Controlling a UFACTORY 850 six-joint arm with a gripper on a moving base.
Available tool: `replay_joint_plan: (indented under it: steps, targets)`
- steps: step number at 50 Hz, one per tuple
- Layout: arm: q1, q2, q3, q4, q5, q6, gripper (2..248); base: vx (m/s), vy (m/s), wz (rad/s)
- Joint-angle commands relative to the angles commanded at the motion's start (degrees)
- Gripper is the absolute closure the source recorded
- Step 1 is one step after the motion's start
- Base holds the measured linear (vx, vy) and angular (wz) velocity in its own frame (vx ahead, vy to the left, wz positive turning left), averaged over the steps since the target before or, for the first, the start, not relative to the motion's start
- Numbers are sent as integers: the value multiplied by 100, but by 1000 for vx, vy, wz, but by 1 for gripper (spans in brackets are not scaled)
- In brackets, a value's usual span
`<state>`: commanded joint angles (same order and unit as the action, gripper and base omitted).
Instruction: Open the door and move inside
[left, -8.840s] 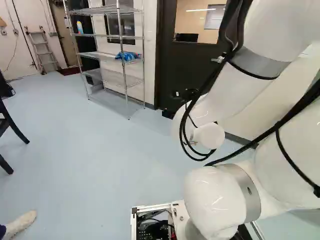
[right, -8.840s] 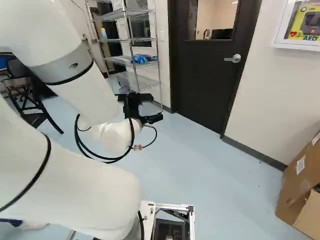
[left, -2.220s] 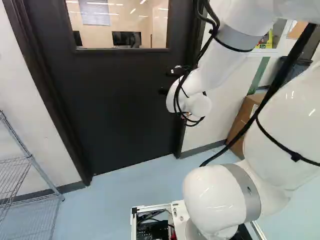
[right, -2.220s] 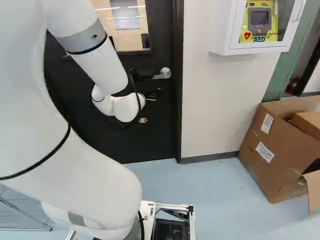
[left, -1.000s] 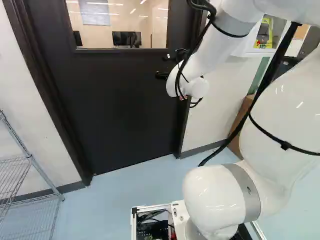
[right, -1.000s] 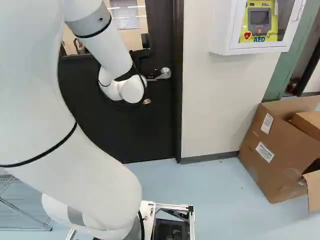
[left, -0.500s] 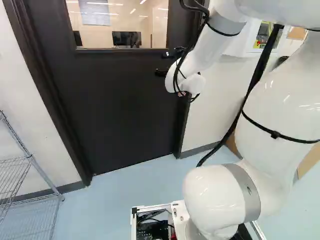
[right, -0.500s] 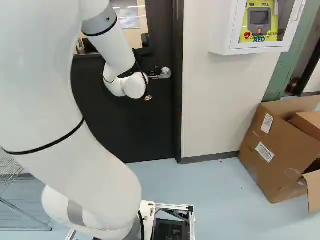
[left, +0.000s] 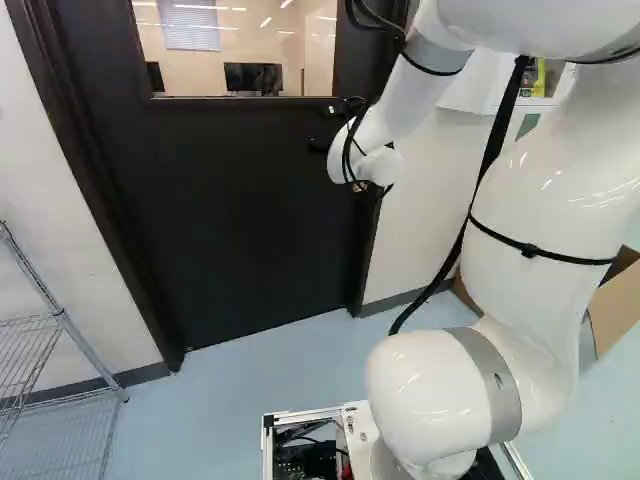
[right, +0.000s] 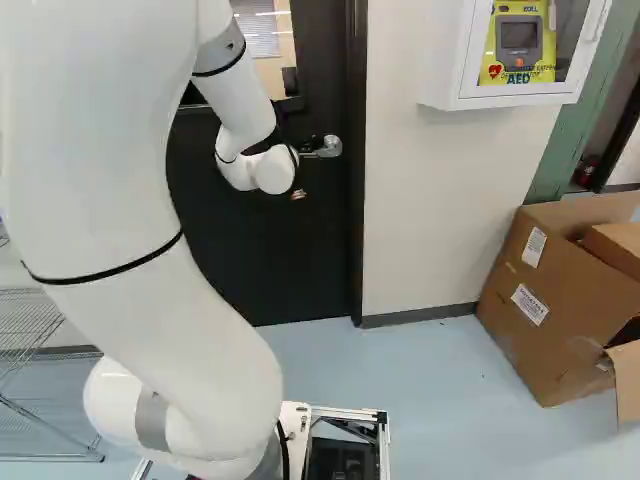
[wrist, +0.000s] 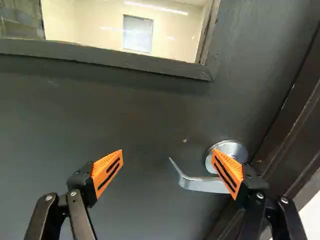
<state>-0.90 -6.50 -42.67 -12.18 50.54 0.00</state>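
Stage of the task, judged from the present views: approach largely complete, opening not yet achieved. The door (left: 220, 220) stands shut in its frame, straight ahead of my base, with its lever handle (wrist: 202, 184) at the door's edge nearest the cardboard box (right: 555, 290). My gripper (wrist: 168, 155) is open; in the wrist view the lever's free end shows between the widely parted fingers, while one orange pad (wrist: 229, 172) overlaps the round plate at the lever's root. Whether that pad touches the metal I cannot tell. Left to do: bear on the lever until the latch frees, swing the door, then drive the base through. Compared with the earliest frame, the base has moved from well back in the room to close before the door; since the frames of a couple of seconds ago it holds its place. Over the last half second only the arm (left: 535, 210) differs, reaching slightly farther toward the door; the door itself is unchanged.
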Motion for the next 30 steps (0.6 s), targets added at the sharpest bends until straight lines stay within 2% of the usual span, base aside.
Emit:
replay_joint_plan:
  steps: [30]
  targets:
    - [6, -350, 17, 0, 0, 0, 3, 0, 0, 0]
